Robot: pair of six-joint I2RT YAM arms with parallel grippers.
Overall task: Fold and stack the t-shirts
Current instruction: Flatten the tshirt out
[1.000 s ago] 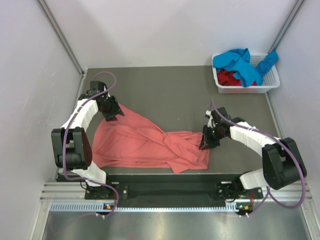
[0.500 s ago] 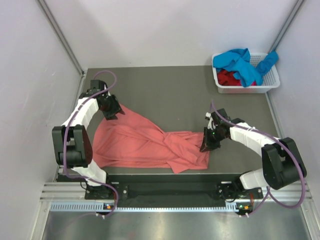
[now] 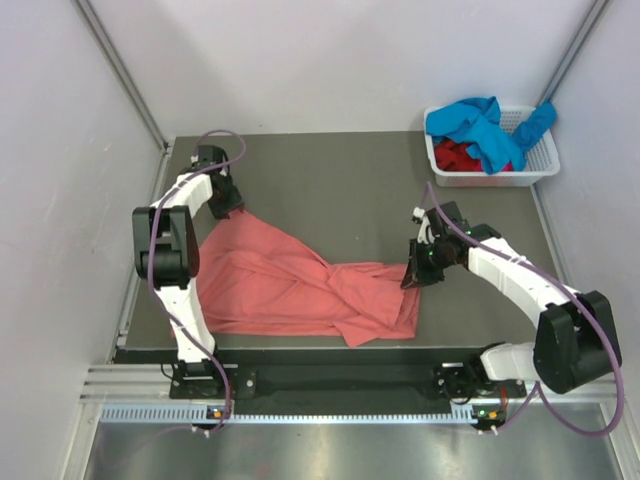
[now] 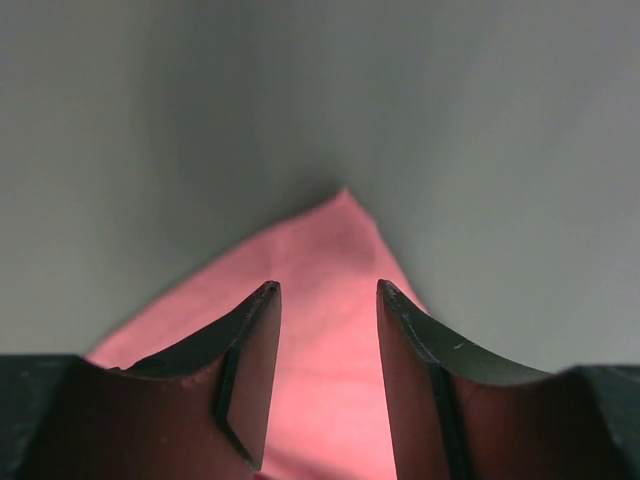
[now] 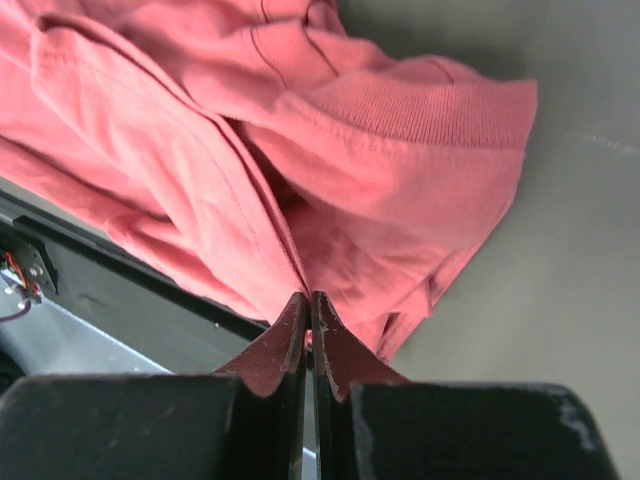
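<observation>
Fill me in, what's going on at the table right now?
Both arms are working the salmon-pink t-shirt, which lies crumpled and not yet folded on the dark table. The right gripper is shut on a fold at the shirt's right end. The left gripper is open, jaws apart over the shirt's far left corner. A bright blue t-shirt and a dark red t-shirt wait in the white basket at the far right corner.
</observation>
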